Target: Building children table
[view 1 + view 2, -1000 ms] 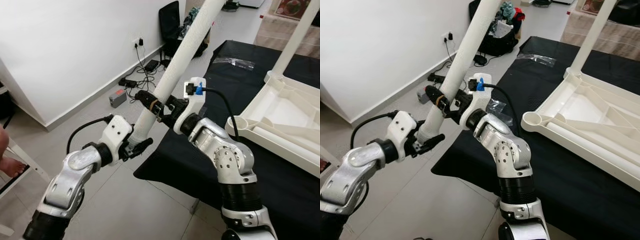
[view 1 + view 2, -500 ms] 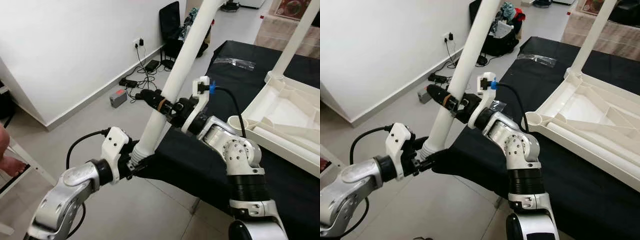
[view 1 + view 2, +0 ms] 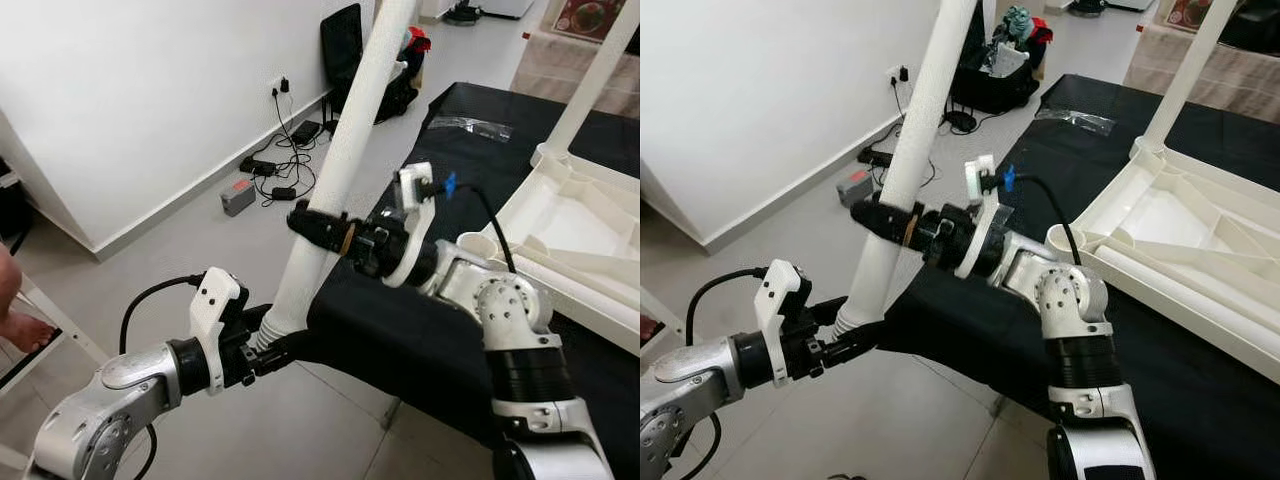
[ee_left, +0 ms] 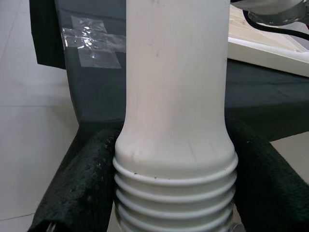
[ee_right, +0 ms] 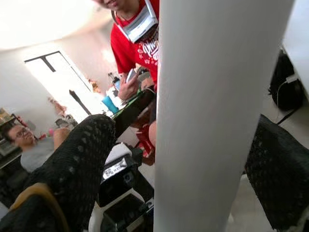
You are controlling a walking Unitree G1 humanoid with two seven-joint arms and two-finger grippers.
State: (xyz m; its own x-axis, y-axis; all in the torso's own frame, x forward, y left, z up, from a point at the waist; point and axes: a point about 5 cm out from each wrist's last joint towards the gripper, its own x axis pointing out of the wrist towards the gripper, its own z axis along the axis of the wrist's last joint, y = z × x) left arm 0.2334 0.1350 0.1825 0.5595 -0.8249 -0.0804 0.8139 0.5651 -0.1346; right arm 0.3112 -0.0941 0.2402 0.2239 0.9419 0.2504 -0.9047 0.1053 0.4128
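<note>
While the left arm (image 3: 110, 400) reaches in low from 7 o'clock with its elbow bent and its forearm near level, the left gripper (image 3: 265, 345) is clamped on the threaded bottom end of the white leg (image 3: 335, 175). In the left wrist view its two black fingers (image 4: 79, 183) press against either side of the ribbed thread, just under the smooth shaft.

From that grip the leg rises steeply toward 1 o'clock, tilted a little to the right, and runs out of the top of the head views.

Higher up the shaft, near the middle of the picture, the right gripper (image 3: 325, 232) is open around the leg. Its fingers (image 5: 72, 169) sit on both sides of the white tube in the right wrist view, one of them wearing a tan band. The right arm (image 3: 505, 330) stands up from 5 o'clock, bends sharply at the elbow, and sends its forearm across to the left, almost level, with a cable and a blue plug on the wrist.

Beyond the arms, at 3 o'clock, lies the upturned tabletop (image 3: 585, 235) on a black cloth (image 3: 420, 340), with an empty round socket at its near corner. A second leg (image 3: 590, 85) already stands upright in its far corner.

Farther off, at 12 o'clock, cables (image 3: 285, 150) and a black bag (image 3: 340, 45) lie on the floor (image 3: 180, 235) by the white wall. People show in the background of the right wrist view.
</note>
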